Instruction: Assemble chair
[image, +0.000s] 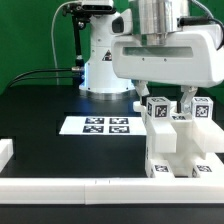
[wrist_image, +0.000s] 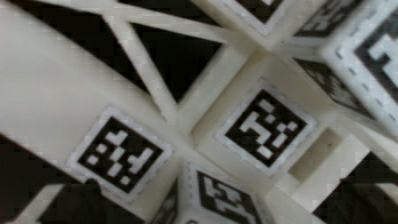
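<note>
The jaws are hanging directly over the white chair assembly (image: 178, 140), and they are standing apart, not gripping it. The tagged chair parts are sitting upright near the table's (image: 40, 110) front right corner, straight below the gripper (image: 168, 103).

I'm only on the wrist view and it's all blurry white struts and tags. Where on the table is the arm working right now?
Observer: Over the white chair parts, at the exterior view's right, near the front of the table.
Operator: Where's the marker board from there?
Observer: The marker board lies flat toward the exterior view's left of those parts, apart from them.
Operator: Anything fencing the parts in?
Observer: A white rail runs along the front of the table, and the parts stand just behind it.
</note>
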